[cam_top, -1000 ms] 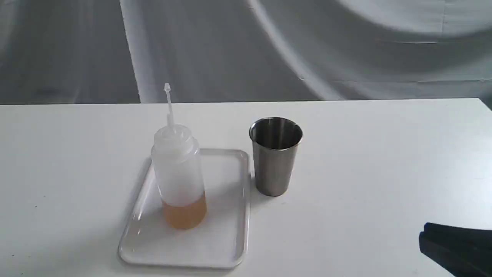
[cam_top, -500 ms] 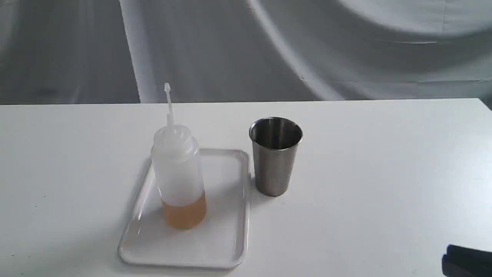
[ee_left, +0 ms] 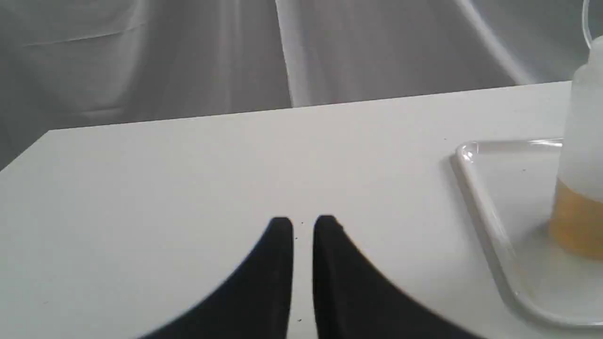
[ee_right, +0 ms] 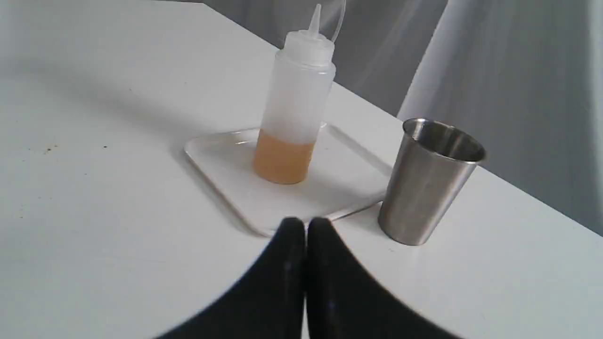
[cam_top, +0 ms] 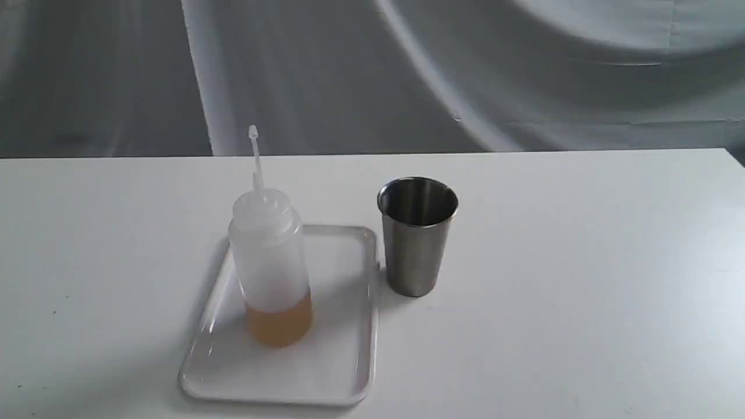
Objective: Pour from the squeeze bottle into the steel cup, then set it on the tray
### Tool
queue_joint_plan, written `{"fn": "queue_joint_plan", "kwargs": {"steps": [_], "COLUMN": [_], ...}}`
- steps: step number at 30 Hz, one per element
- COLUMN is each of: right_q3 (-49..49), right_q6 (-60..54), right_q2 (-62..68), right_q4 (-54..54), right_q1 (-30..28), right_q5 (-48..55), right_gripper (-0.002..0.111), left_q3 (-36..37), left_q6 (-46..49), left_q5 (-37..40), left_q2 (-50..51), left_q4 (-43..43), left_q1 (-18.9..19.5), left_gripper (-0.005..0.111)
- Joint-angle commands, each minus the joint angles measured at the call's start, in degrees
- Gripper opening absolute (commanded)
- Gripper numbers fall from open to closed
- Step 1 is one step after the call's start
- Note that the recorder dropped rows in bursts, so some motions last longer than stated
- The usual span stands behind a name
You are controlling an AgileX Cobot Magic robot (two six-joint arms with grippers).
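The squeeze bottle (cam_top: 271, 262) stands upright on the white tray (cam_top: 343, 361), amber liquid filling its lower part, its thin nozzle pointing up. The steel cup (cam_top: 417, 235) stands upright on the table just right of the tray. No gripper shows in the exterior view. The right wrist view has the right gripper (ee_right: 305, 225) shut and empty, set back from the tray (ee_right: 348, 179), the bottle (ee_right: 294, 103) and the cup (ee_right: 428, 181). The left gripper (ee_left: 304, 223) hovers over bare table, fingers nearly together and empty, away from the tray (ee_left: 485, 216) and bottle (ee_left: 582, 188).
A white table (cam_top: 582, 262) carries everything, its far edge running along a grey draped cloth backdrop (cam_top: 407, 70). The left wrist view shows the table's corner (ee_left: 47, 134).
The dark right gripper at the lower right of the exterior view has drawn back and left the frame. Bottle, cup and tray have not moved.
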Motion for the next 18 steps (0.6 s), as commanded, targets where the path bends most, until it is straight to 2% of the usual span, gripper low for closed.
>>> {"fn": "queue_joint_plan", "kwargs": {"steps": [1,10,18], "right_q3": [2.2,3.19,3.19], "right_q6": [-0.12,-0.12,-0.12], "right_q2": [-2.5,-4.04,-4.04], "right_q4": [0.71,2.19,4.1], "right_q1": [-0.08,-2.19,-13.97], "right_q5": [-1.27,0.61,1.02], "right_gripper": [0.0,0.0,0.0], "left_q3": [0.25,0.25,0.25], "left_q6": [-0.09,-0.09,-0.09], "left_q5": [-0.45,-0.45,-0.45], "left_q2": [-0.28,-0.28,-0.28], "left_q4": [-0.02,-0.02,-0.02], "left_q1": [0.16,0.16,0.16], "left_gripper": [0.008,0.008,0.008]}}
